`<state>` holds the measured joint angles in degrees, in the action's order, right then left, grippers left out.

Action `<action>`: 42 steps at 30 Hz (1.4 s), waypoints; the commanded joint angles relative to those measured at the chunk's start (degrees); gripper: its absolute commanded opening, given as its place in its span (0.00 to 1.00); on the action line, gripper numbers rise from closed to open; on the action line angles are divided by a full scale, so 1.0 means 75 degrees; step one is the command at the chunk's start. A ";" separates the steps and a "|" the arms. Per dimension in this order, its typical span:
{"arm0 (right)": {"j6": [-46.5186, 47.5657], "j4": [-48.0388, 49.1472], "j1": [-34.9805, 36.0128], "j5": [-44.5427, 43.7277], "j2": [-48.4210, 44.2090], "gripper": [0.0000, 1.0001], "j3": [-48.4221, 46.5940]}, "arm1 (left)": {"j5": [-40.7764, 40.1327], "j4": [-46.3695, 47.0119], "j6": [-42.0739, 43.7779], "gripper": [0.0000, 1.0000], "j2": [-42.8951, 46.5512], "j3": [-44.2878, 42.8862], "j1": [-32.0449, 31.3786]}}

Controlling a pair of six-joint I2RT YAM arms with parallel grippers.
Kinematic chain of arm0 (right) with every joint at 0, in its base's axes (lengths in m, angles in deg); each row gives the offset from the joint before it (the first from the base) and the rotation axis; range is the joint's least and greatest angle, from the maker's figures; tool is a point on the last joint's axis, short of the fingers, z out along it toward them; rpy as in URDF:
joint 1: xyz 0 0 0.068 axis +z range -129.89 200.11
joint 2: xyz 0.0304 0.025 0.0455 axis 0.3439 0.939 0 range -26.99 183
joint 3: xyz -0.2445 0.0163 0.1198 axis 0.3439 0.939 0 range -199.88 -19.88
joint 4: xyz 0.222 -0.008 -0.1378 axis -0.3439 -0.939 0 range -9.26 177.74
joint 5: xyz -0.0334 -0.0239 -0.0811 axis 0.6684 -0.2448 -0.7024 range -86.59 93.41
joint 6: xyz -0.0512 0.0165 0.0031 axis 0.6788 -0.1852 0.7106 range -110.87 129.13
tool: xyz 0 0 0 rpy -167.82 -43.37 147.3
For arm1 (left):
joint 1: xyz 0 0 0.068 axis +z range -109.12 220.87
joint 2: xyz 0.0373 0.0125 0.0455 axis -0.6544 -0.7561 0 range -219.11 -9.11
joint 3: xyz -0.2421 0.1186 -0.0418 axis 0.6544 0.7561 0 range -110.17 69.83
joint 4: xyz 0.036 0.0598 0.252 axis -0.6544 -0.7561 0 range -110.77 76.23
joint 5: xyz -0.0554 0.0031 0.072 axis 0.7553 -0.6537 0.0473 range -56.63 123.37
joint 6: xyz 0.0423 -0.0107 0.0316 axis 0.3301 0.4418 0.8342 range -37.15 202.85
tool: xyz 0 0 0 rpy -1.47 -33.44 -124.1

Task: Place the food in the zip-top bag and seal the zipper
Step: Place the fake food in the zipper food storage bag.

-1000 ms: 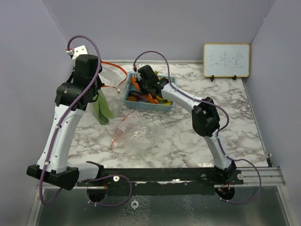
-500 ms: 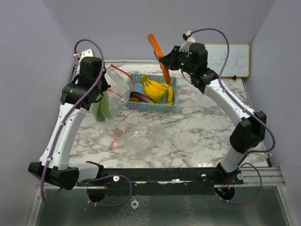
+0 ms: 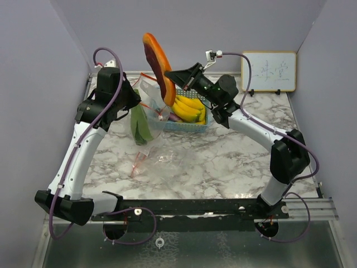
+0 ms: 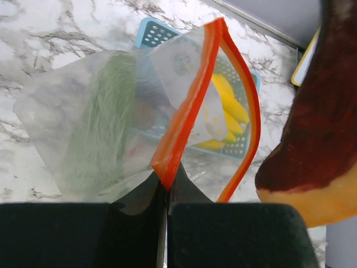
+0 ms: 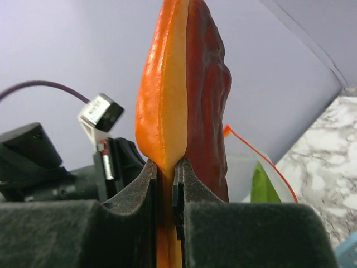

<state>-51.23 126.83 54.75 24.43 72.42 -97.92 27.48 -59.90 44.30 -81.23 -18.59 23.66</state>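
A long orange food piece (image 3: 158,64) with a dark red side hangs in the air, pinched near its middle by my right gripper (image 3: 170,76), which is shut on it (image 5: 184,84). It hovers just above and beside the open mouth of the clear zip-top bag (image 3: 148,106). My left gripper (image 4: 166,187) is shut on the bag's orange zipper rim (image 4: 189,106) and holds the bag up. A long green leafy vegetable (image 3: 139,124) lies inside the bag. Yellow bananas (image 3: 188,106) rest in the blue basket (image 3: 191,126) behind it.
A second clear bag with a red strip (image 3: 149,159) lies flat on the marble table in front of the basket. A small whiteboard (image 3: 268,71) stands at the back right. Purple walls close in the left, back and right sides.
My right gripper lifted the orange piece out of the basket and carried it up and left to the bag's mouth. My left arm shifted the bag right, toward the basket.
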 commanded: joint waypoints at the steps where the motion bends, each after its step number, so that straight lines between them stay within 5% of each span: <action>1: -0.0008 0.0945 -0.0012 -0.1015 -0.0604 0.02 -0.0269 | 0.0630 0.0534 -0.0416 0.00 0.0127 0.0189 0.0020; 10: 0.0891 0.0781 0.0509 -0.1368 -0.0501 0.02 -0.0400 | 0.0913 0.0757 -0.0776 0.00 0.0244 0.0493 0.0018; 19: 0.3345 0.0978 0.1567 -0.2517 -0.0245 0.02 -0.0312 | 0.1494 0.0629 -0.1283 0.00 -0.0029 0.0000 0.0017; 32: 0.5662 0.0965 0.1687 -0.3910 -0.0337 0.02 0.0548 | 0.2586 0.0555 -0.1742 0.00 -0.0600 -0.0585 0.0198; 42: 0.4891 -0.0904 0.1687 -0.2262 -0.1463 0.02 0.1501 | 0.2645 0.1143 -0.1866 0.00 -0.0661 -0.0153 0.0380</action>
<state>-12.12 125.32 67.36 0.78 67.02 -88.35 45.69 -55.66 31.26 -86.43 -20.78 25.94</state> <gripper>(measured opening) 0.094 0.011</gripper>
